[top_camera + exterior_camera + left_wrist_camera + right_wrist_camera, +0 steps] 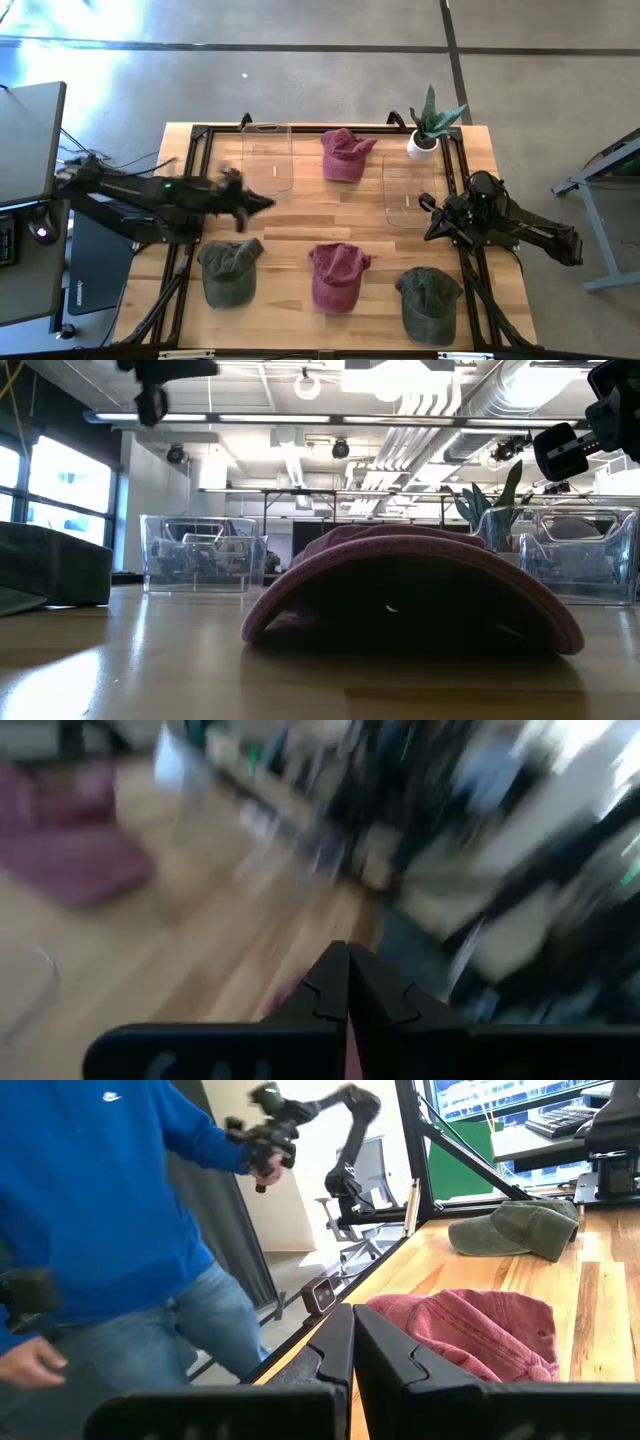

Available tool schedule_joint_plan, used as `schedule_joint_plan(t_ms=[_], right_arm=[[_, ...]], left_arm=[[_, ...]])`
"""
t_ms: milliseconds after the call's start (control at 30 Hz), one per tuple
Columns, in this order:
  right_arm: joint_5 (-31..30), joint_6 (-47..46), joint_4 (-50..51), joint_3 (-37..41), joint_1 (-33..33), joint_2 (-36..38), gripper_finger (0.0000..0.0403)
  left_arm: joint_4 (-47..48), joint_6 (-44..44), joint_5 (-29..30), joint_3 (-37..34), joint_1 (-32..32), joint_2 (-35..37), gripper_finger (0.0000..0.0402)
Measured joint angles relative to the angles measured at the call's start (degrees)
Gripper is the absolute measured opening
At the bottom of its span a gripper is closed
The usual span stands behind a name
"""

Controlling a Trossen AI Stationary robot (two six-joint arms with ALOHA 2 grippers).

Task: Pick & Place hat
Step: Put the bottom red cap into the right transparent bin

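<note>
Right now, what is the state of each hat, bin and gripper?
left gripper: shut, empty, above the table
right gripper: shut, empty
left bin: empty
right bin: empty
far red hat: lying between the bins
near red hat: lying on the table
left green hat: lying
right green hat: lying
</note>
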State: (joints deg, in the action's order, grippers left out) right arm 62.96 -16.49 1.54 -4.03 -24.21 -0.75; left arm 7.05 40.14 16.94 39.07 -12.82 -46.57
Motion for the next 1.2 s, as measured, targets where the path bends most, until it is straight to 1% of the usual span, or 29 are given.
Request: schedule_joint_plan(t_ms=[100, 200, 267, 367, 433, 533, 600, 733, 833, 900, 967, 1033, 1133, 1200], right_arm=[[0.0, 0.0, 0.0, 0.0, 0.0, 0.0, 0.0007], [0.0, 0.0, 0.0, 0.0, 0.0, 0.0, 0.0007], [0.0, 0.0, 0.0, 0.0, 0.0, 0.0, 0.0007], [0.0, 0.0, 0.0, 0.0, 0.0, 0.0, 0.0009], [0.0, 0.0, 0.0, 0.0, 0.0, 0.0, 0.0009], [0.0, 0.0, 0.0, 0.0, 0.0, 0.0, 0.0007], [0.0, 0.0, 0.0, 0.0, 0.0, 0.0, 0.0005], [0.0, 0.0, 0.0, 0.0, 0.0, 0.0, 0.0005], [0.0, 0.0, 0.0, 0.0, 0.0, 0.0, 0.0005], [0.0, 0.0, 0.0, 0.0, 0.0, 0.0, 0.0005], [0.0, 0.0, 0.0, 0.0, 0.0, 0.0, 0.0006], [0.0, 0.0, 0.0, 0.0, 0.0, 0.0, 0.0005], [0.0, 0.0, 0.0, 0.0, 0.0, 0.0, 0.0003], [0.0, 0.0, 0.0, 0.0, 0.0, 0.0, 0.0003]], left_arm=[[15.0, -3.6, -1.9, 15.4, -3.4, -14.2, 0.0000], [28.1, -10.9, -2.3, 30.7, -7.1, -28.1, 0.0000], [34.3, -16.0, -2.5, 40.3, -9.5, -36.9, 0.0001], [41.0, -25.2, -2.5, 54.0, -12.3, -49.2, 0.0010], [45.4, -32.1, -2.5, 62.1, -14.1, -56.4, 0.0025], [48.5, -41.2, -3.0, 73.5, -16.0, -66.5, 0.0063], [50.0, -45.5, -4.1, 79.4, -17.1, -71.7, 0.0095], [49.0, -49.1, -6.9, 87.4, -18.6, -79.3, 0.0174], [49.5, -49.1, -3.9, 88.5, -19.9, -82.5, 0.0230], [48.5, -48.3, -1.8, 88.6, -20.1, -84.3, 0.0258], [49.8, -46.2, 1.4, 88.6, -21.0, -85.5, 0.0274], [49.3, -43.6, 4.1, 88.7, -21.5, -86.9, 0.0279], [50.9, -40.4, 6.4, 88.5, -22.6, -88.5, 0.0278], [49.7, -38.2, 6.3, 88.6, -23.0, -89.7, 0.0273]])
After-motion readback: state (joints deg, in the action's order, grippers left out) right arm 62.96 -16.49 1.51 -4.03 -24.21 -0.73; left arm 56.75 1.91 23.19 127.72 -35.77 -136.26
